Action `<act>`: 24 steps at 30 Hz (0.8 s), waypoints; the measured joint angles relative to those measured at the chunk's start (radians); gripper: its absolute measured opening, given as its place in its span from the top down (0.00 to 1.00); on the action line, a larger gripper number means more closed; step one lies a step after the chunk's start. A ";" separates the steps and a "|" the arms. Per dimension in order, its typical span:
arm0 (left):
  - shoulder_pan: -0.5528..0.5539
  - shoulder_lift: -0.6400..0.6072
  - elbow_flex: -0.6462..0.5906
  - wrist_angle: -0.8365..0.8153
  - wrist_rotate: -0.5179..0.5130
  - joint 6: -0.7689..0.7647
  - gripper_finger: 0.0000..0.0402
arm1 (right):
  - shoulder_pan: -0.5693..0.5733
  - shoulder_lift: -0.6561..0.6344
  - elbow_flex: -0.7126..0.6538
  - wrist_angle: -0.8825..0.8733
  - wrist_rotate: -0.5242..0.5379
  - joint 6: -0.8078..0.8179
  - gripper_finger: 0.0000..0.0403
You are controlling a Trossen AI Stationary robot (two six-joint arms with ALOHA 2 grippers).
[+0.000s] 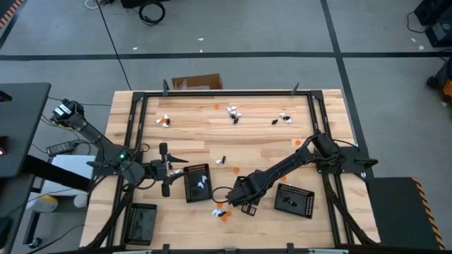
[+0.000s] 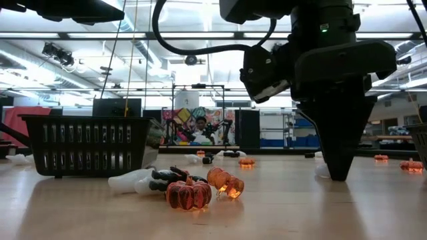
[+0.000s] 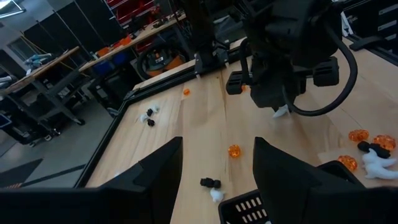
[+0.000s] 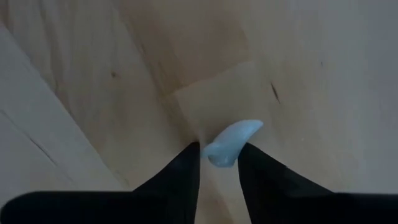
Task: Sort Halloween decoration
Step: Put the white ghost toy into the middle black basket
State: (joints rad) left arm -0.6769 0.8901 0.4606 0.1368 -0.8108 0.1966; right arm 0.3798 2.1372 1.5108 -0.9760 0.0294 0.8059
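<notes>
The Halloween decoration is tiny orange, white and black toy pieces scattered on the wooden table. A small pile (image 1: 221, 212) lies near the near edge, showing close up as orange pumpkins (image 2: 190, 192) with white and black pieces. My right gripper (image 1: 236, 195) points straight down just beyond that pile, closing on a white piece (image 4: 231, 144). My left gripper (image 3: 217, 168) hovers open to the left of a black tray (image 1: 196, 182) that holds white pieces. Another black tray (image 1: 294, 200) to the right holds a black piece. My right gripper is closing on the white piece at its lower end (image 4: 219, 157) with its two fingertips (image 4: 186, 168), coming from above and pointing down. The piece's curved tip sticks out beyond the fingers. In the low view the fingertips (image 2: 337, 175) reach table level, with the white piece (image 2: 321, 171) beside them.
More pieces lie toward the far edge: groups (image 1: 233, 113), (image 1: 284, 118), (image 1: 164, 121) and single orange ones (image 1: 216, 106), (image 1: 297, 142). A third black tray (image 1: 140, 222) sits at the near left corner. A black frame (image 1: 226, 94) borders the table. A cardboard box (image 1: 198, 82) stands beyond it.
</notes>
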 joint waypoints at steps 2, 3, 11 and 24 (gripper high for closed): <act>0.000 0.000 0.000 0.000 0.000 0.001 0.50 | 0.000 0.000 0.000 0.000 0.013 -0.011 0.75; 0.000 0.000 0.000 0.000 0.000 0.001 0.50 | -0.001 0.000 0.000 0.001 0.020 -0.014 0.76; 0.000 0.000 0.000 0.000 0.000 0.000 0.50 | -0.003 0.003 0.011 -0.010 0.057 -0.031 0.77; 0.000 0.000 0.000 0.000 0.000 0.000 0.50 | -0.032 0.009 0.130 -0.076 0.133 -0.129 0.80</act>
State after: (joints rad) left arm -0.6773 0.8901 0.4606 0.1364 -0.8108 0.1968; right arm 0.3481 2.1464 1.6412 -1.0515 0.1620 0.6768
